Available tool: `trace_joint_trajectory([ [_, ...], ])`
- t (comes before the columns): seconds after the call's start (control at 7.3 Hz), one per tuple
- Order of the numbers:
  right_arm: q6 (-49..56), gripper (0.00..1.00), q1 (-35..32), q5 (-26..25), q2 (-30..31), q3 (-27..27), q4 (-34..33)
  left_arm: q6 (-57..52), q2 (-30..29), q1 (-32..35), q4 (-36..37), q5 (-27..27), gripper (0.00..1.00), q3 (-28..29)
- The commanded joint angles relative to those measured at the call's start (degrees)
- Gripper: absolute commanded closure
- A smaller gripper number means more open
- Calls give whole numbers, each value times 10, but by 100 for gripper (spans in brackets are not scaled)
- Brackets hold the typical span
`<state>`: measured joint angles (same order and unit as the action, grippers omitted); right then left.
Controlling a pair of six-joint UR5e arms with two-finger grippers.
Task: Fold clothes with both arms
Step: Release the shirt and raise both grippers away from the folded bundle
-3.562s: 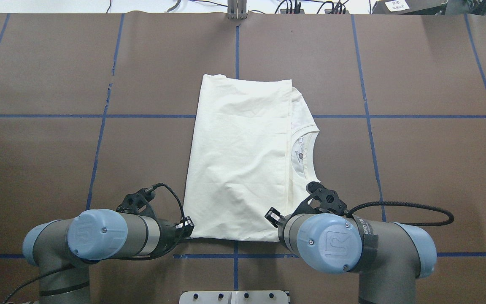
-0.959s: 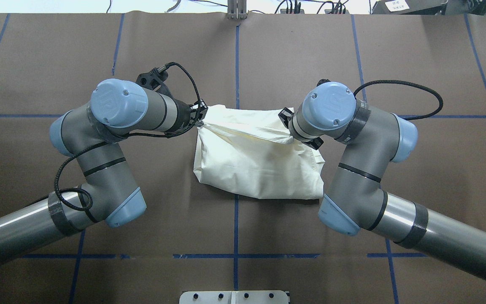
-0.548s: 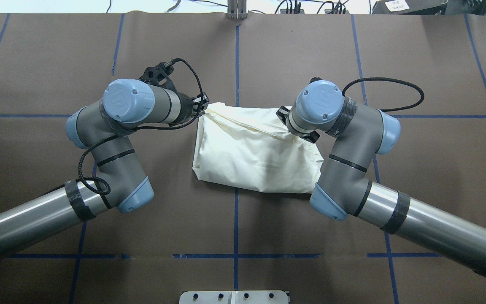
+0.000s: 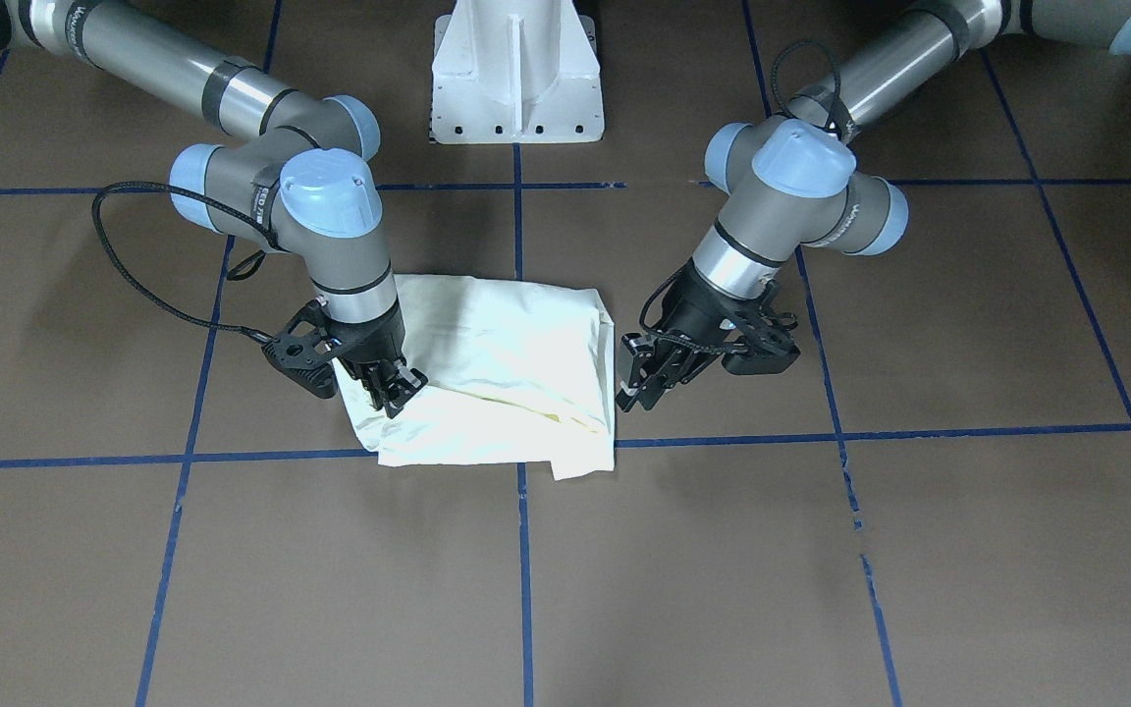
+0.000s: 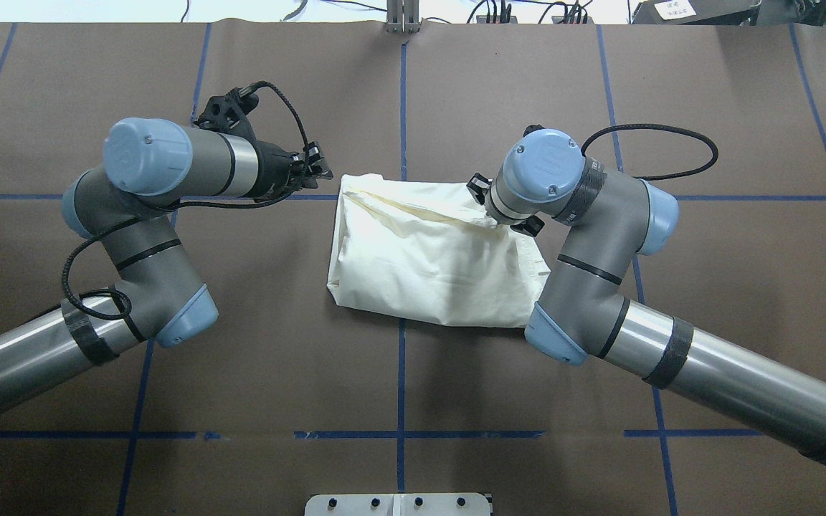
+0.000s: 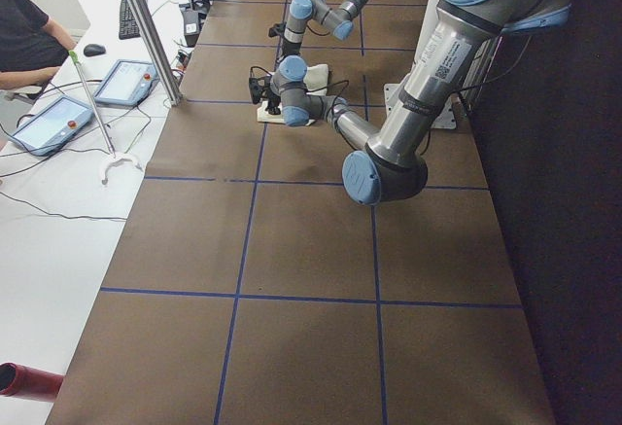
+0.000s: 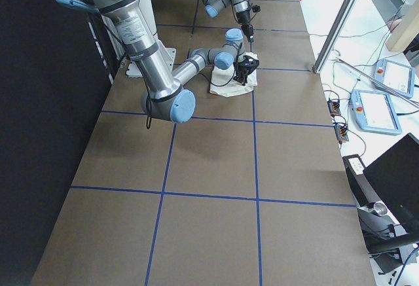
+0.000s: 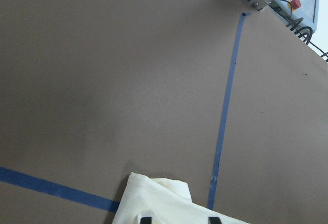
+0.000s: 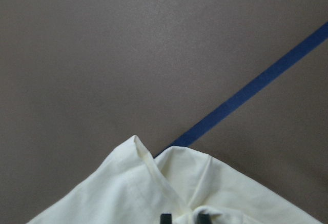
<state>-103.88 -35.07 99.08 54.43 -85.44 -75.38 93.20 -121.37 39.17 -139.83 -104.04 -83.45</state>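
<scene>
The cream shirt (image 5: pixel 427 251) lies plain side up in a rumpled, folded bundle at the table's middle; no print shows. My left gripper (image 5: pixel 316 166) is open and empty, just off the shirt's far left corner. In the front-facing view it (image 4: pixel 636 385) hangs beside the shirt's edge (image 4: pixel 507 363) without touching it. The left wrist view shows that corner (image 8: pixel 159 203) between the spread fingertips (image 8: pixel 146 219). My right gripper (image 4: pixel 395 389) is just opening at the shirt's far right corner, low at the table. The right wrist view shows the cloth (image 9: pixel 128 193) bunched between the fingertips (image 9: pixel 165 218).
Blue tape lines (image 5: pixel 401 380) divide the brown table cover into squares. The white pedestal base (image 4: pixel 516 69) stands at the robot's side. A metal post (image 5: pixel 403 18) stands at the far edge. Both forearms reach in low from the near corners.
Both grippers carried the near hem over to the far edge, folding the shirt in half. The left gripper has now let go and drawn back left; the right is just letting go of its corner.
</scene>
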Motion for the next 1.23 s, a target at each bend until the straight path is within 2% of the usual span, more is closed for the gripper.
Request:
trace_joint_trajectory([
  [0.0, 0, 0, -7, 16, 2, -17, 1, -6, 34, -1, -56, -24, 100, 0],
  [0.14, 3, 0, -14, 21, 5, -29, 1, -16, 56, -3, -122, -61, 100, 9],
  [0.27, 4, 0, -38, 61, 11, -45, 1, -17, 68, -4, -186, -87, 100, 31],
  [0.41, 8, 0, -61, 99, 33, -71, 2, -16, 62, -14, -212, -89, 100, 54],
  [0.68, 24, 0, -67, 107, 44, -90, 1, 57, 16, -24, -224, -91, 100, 42],
  [0.96, 26, 0, -69, 108, 56, -99, 2, 63, 6, -35, -222, -92, 100, 43],
  [1.1, 26, 0, -71, 110, 57, -107, 1, 66, 6, -67, -208, -85, 100, 43],
])
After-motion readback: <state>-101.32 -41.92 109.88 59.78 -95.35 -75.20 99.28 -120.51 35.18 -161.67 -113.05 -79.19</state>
